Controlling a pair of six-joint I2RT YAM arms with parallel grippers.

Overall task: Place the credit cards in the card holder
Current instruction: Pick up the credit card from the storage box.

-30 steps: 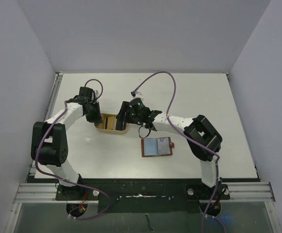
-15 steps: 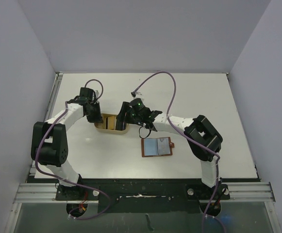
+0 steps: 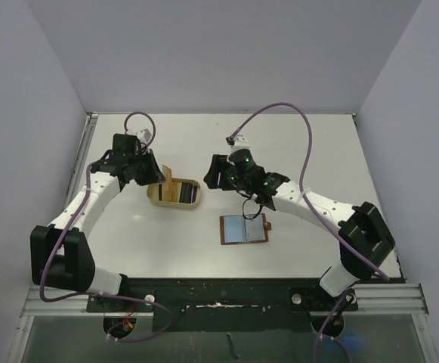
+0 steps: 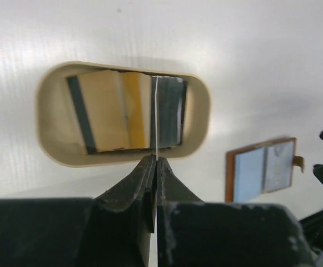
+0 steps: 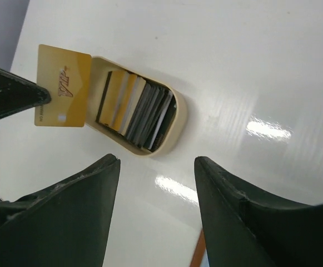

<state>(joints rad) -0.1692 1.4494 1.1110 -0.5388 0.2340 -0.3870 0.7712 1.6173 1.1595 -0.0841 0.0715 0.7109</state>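
A gold card (image 5: 64, 86) has been lifted clear of the tray (image 5: 180, 119) below the left claw (image 4: 154, 161), which is clenched on its edge; the right claw (image 5: 157, 161), released and empty, has been drawn back toward the open wallet (image 3: 244, 229) nearby.

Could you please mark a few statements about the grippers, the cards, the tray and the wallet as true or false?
1. The left gripper is shut on a gold credit card. True.
2. The right gripper holds a card. False: it is open and empty.
3. The brown leather bifold wallet lies folded shut. False: it lies open on the table.
4. The tan oblong tray holds several other cards. True.
5. The gold card sits in the wallet. False: it is in the left gripper, near the tray's end, apart from the wallet.
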